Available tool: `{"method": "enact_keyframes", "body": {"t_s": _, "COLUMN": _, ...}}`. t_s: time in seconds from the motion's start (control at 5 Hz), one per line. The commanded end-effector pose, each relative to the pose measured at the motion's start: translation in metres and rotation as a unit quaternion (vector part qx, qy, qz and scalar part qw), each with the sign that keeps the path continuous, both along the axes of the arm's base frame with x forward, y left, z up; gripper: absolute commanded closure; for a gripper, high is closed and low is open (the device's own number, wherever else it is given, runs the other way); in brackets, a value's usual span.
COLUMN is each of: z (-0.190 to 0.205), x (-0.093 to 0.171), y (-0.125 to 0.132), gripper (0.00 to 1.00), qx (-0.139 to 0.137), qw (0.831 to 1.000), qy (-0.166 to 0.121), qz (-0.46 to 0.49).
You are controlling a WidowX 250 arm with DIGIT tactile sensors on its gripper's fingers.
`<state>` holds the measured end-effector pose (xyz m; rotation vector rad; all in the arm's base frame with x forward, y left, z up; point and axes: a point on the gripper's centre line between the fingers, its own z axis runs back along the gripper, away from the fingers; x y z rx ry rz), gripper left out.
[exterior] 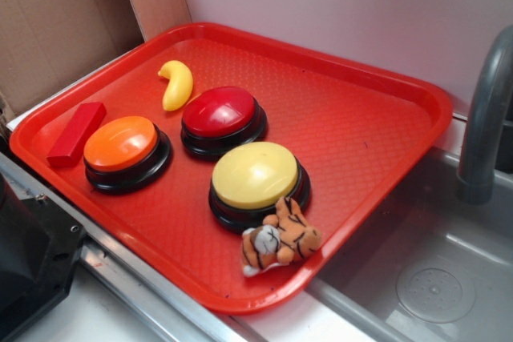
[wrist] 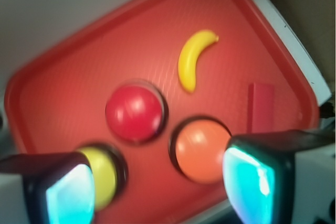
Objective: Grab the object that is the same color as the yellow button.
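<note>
A red plastic tray (exterior: 385, 110) with a raised rim and a fine textured floor fills most of the exterior view, lying beside a grey sink basin (exterior: 433, 278) with a grey faucet (exterior: 485, 118) rising at the right edge. Brown cardboard (exterior: 48, 30) stands behind the tray's left corner.

On the tray, the yellow button (exterior: 255, 174), a pale dome on a black base, sits nearest the front. Behind it and close by is the red button (exterior: 220, 112), and to the left the orange button (exterior: 122, 143); the three stand near each other without touching. A small plush tiger (exterior: 280, 239) lies against the yellow button's front edge. A red block (exterior: 77, 134) lies flat just beside the orange button, toward the tray's left rim.

The object (exterior: 177, 83), a glossy yellow banana-shaped piece, lies on the tray floor just behind the red button, its hooked tip pointing left.

In the wrist view the gripper (wrist: 157, 187) hangs above the buttons with its fingers (wrist: 252, 177) spread wide apart and nothing between them.

No brand, label or writing can be read on anything.
</note>
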<state>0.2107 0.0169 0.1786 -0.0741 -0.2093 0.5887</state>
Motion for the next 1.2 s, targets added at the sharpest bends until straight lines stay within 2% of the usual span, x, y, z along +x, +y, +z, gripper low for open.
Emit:
{"method": "enact_keyframes", "body": {"t_s": 0.0, "z": -0.045, "x": 0.032, "y": 0.034, "gripper": 0.00, "qx": 0.001, "qw": 0.993, "qy": -0.040, "qz": 0.108}}
{"method": "enact_keyframes", "body": {"t_s": 0.2, "z": -0.073, "x": 0.042, "y": 0.046, "gripper": 0.00, "qx": 0.000, "qw": 0.988, "qy": -0.037, "qz": 0.149}}
{"method": "enact_keyframes", "body": {"t_s": 0.4, "z": -0.110, "x": 0.052, "y": 0.062, "gripper": 0.00, "qx": 0.023, "qw": 0.984, "qy": -0.016, "qz": 0.175}}
{"method": "enact_keyframes", "body": {"t_s": 0.6, "z": -0.120, "x": 0.058, "y": 0.075, "gripper": 0.00, "qx": 0.023, "qw": 0.979, "qy": -0.029, "qz": 0.199}}
{"method": "enact_keyframes", "body": {"t_s": 0.8, "z": -0.137, "x": 0.063, "y": 0.080, "gripper": 0.00, "qx": -0.011, "qw": 0.980, "qy": -0.011, "qz": 0.201}}
{"method": "enact_keyframes", "body": {"t_s": 1.0, "z": -0.146, "x": 0.067, "y": 0.081, "gripper": 0.00, "qx": -0.009, "qw": 0.980, "qy": -0.009, "qz": 0.199}}
